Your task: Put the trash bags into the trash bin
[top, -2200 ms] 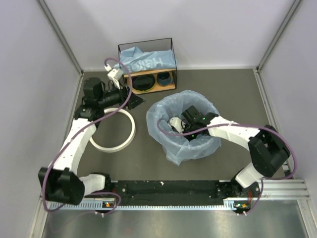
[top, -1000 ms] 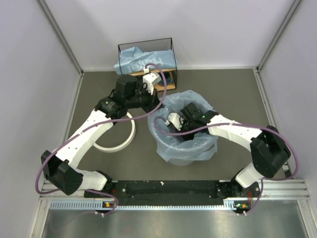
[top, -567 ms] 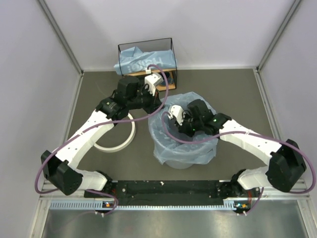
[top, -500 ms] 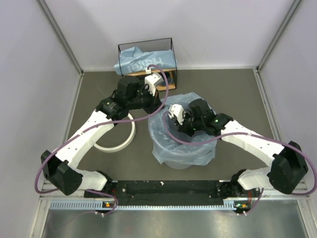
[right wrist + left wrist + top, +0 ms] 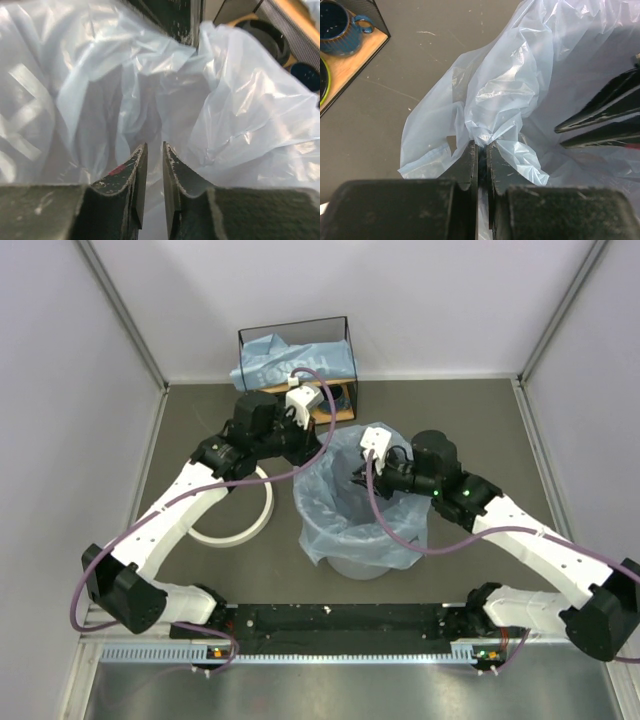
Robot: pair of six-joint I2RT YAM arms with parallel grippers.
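Pinching a trash bag (image 5: 505, 95) in my left gripper (image 5: 481, 150), right gripper (image 5: 154, 150) grip unclear, I judged the trash bin (image 5: 362, 569) lined, second bag (image 5: 290, 365) not yet in.

Trash bin (image 5: 362, 566) stood centre, bag (image 5: 335, 510) draped in it — ring (image 5: 228, 539) lay left, shelf (image 5: 343, 400) behind, second bag (image 5: 270, 365) atop.

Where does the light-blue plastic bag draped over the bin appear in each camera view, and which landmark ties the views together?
Top external: the translucent light-blue plastic trash bag sits mid-table, draped over the whitish round bin.
Left wrist: fills centre and right, pinched in the left gripper.
Right wrist: fills nearly the whole picture.
Shared landmark: the black-wire-framed wooden shelf, at the table's back, top-left corner, top-right corner.
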